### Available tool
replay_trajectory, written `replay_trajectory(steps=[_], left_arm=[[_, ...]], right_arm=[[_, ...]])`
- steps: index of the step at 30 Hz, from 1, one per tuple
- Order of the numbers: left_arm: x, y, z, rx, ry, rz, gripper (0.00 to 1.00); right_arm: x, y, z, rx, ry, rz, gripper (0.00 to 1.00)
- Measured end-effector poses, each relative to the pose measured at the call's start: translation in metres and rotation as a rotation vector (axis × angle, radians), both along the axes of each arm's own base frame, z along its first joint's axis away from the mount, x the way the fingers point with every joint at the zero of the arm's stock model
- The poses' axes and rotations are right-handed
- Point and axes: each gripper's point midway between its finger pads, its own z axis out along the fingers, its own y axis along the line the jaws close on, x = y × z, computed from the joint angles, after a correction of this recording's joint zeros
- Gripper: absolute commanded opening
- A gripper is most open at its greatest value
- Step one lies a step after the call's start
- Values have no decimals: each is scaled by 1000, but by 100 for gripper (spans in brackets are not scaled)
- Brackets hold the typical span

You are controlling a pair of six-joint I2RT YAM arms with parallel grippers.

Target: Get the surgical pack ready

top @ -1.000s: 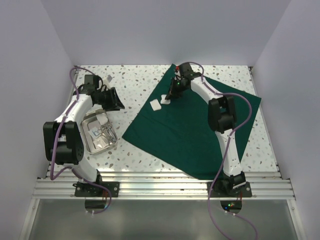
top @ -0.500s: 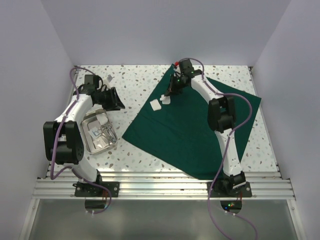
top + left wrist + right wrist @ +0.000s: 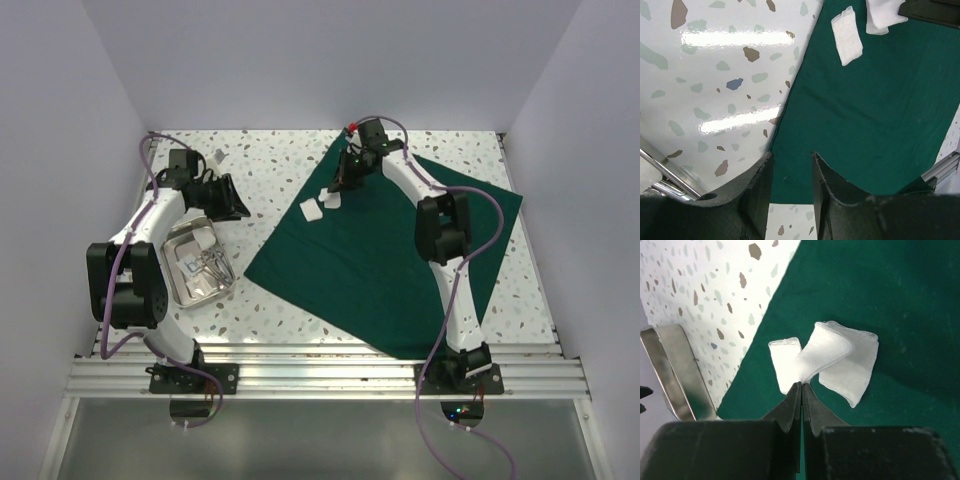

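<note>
my right pincer [image 3: 801, 387] clamped on gauze square [image 3: 840, 355] | place: green cloth [image 3: 900, 300], near its 11 o'clock edge | left pincer [image 3: 790, 162] apart, empty | advice: lift straight, I think, so cloth does not wrinkle

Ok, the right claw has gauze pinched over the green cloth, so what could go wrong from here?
1. The right claw grips the gauze only at a thin edge, and the layers fan out loosely. A layer could slip free and drop back onto the green cloth.
2. A second gauze square lies close beside the held one. A low sweep could nudge or drag it across the cloth.
</note>
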Motion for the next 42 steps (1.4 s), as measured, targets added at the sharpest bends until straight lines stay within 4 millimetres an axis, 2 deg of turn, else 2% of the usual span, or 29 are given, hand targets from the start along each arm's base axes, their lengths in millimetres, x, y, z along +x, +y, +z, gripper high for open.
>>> replay_trajectory(steps=[8, 21, 28, 31, 42], left_arm=[[0, 0, 0, 0, 1, 0, 39], [0, 0, -1, -1, 4, -1, 39], [1, -1, 0, -7, -1, -4, 39], [1, -1, 0, -7, -3, -5, 39], [0, -2, 0, -14, -1, -8, 39]], right_arm=[[-6, -11, -24, -29, 52, -4, 0], [-9, -24, -34, -48, 83, -15, 0], [-20, -28, -48, -63, 127, -13, 22], [-22, -28, -49, -57, 130, -11, 27], [-26, -30, -47, -73, 130, -7, 34]])
